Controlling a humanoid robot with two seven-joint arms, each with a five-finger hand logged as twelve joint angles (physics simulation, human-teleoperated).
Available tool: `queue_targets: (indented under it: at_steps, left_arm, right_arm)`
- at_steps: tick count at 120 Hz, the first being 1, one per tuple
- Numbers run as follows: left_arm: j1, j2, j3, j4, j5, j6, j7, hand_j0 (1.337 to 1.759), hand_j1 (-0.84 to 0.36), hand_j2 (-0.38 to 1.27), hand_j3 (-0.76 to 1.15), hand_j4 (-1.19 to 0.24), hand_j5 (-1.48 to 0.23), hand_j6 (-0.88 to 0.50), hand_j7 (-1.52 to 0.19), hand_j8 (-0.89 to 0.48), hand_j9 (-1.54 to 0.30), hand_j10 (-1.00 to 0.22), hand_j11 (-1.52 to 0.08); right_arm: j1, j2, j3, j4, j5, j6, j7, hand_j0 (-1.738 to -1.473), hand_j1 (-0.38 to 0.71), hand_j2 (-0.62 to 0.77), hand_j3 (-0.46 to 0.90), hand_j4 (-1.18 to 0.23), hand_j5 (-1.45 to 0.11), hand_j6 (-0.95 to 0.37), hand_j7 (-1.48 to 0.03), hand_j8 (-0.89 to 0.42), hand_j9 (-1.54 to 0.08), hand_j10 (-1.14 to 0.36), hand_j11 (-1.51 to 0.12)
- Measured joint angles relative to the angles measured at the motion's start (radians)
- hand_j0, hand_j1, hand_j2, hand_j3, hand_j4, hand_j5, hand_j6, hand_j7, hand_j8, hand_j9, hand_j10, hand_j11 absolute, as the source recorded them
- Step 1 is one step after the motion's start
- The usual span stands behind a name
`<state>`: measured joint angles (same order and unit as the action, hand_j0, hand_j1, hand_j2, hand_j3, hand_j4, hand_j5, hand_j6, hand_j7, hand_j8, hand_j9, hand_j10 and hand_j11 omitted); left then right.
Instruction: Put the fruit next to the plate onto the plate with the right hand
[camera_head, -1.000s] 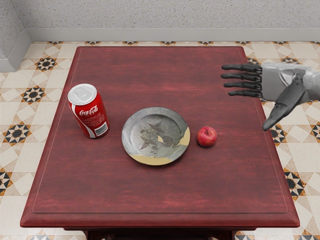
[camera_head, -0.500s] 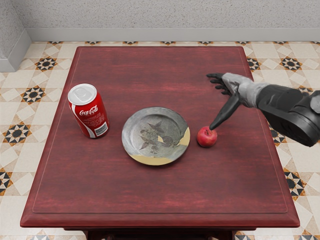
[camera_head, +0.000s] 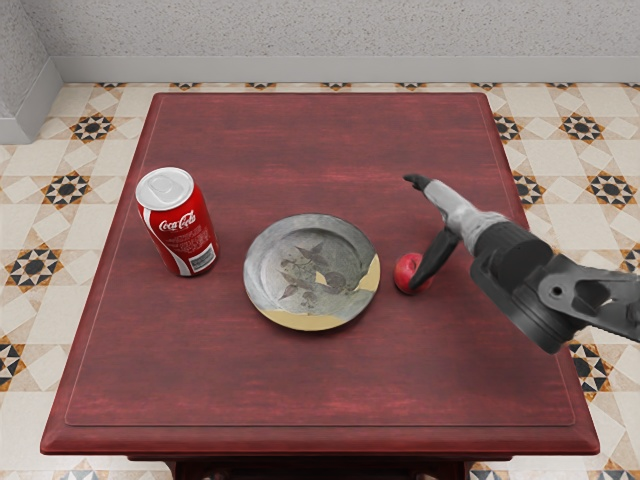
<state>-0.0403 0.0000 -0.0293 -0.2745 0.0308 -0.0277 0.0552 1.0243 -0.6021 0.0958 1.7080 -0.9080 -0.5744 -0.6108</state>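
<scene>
The tabletop (camera_head: 330, 150) is a dark red, wood-grained rectangle with a raised lip and rounded corners. Near its middle lies a round, shallow plate (camera_head: 300, 240), dull grey and metallic-looking, with a dark leaf-like figure at its centre and a pale yellow patch along its near and right rim. Just right of the plate, close to its rim but not on it, sits the apple (camera_head: 403, 270), small, round and glossy red, resting on the tabletop. Well to the left of the plate stands an upright can (camera_head: 178, 222), a red cylinder with white lettering and a silvery top. The robot hand (camera_head: 452, 212), the right one, reaches in from the right of the plate on a bulky dark grey arm with a smooth, hard shell. Its fingers (camera_head: 418, 184) are stretched out nearly straight, pointing away beyond the apple, while the dark thumb (camera_head: 432, 262) slants down against the apple's right side and hides part of it. The hand is open wide and grips nothing. There is one plate, one apple, one can and one robot hand in view.
</scene>
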Motion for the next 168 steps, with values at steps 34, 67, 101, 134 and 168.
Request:
queue_targets:
  at_steps: [34, 67, 101, 134, 168]
  left_arm:
    - [0.0, 0.0, 0.0, 0.0, 0.0, 0.0, 0.0, 1.658, 0.35, 0.0, 0.0, 0.0, 0.0, 0.0, 0.0, 0.0, 0.0, 0.0, 0.0]
    - [-0.001, 0.0, 0.0, 0.0, 0.0, 0.0, 0.0, 1.658, 0.35, 0.0, 0.0, 0.0, 0.0, 0.0, 0.0, 0.0, 0.0, 0.0, 0.0]
    - [0.0, 0.0, 0.0, 0.0, 0.0, 0.0, 0.0, 1.658, 0.35, 0.0, 0.0, 0.0, 0.0, 0.0, 0.0, 0.0, 0.0, 0.0, 0.0]
    - [-0.001, 0.0, 0.0, 0.0, 0.0, 0.0, 0.0, 1.658, 0.35, 0.0, 0.0, 0.0, 0.0, 0.0, 0.0, 0.0, 0.0, 0.0, 0.0]
    - [-0.001, 0.0, 0.0, 0.0, 0.0, 0.0, 0.0, 1.658, 0.35, 0.0, 0.0, 0.0, 0.0, 0.0, 0.0, 0.0, 0.0, 0.0, 0.0]
  right_arm:
    - [-0.002, 0.052, -0.107, -0.025, -0.025, -0.034, 0.0, -1.658, -0.14, -0.03, 0.0, -0.18, -0.23, -0.18, -0.23, -0.18, -0.23, -0.18, -0.23]
    - [0.0, 0.057, -0.109, -0.022, -0.028, -0.036, 0.0, -1.658, 0.14, -0.05, 0.0, -0.42, -0.55, -0.42, -0.55, -0.42, -0.55, -0.42, -0.55]
    - [0.0, 0.057, -0.1, -0.013, -0.022, -0.037, 0.0, -1.657, 0.25, 0.12, 0.0, -0.57, -0.75, -0.57, -0.74, -0.45, -0.75, -0.42, -0.75]
    - [0.0, 0.032, 0.004, -0.009, -0.018, -0.037, 0.0, -1.657, 0.26, 0.24, 0.0, -0.62, -0.83, -0.63, -0.82, -0.46, -0.82, -0.43, -0.82]
    - [0.007, 0.061, 0.072, -0.009, -0.018, -0.037, 0.0, -1.657, 0.27, 0.21, 0.0, -0.63, -0.84, -0.64, -0.83, -0.44, -0.83, -0.4, -0.83]
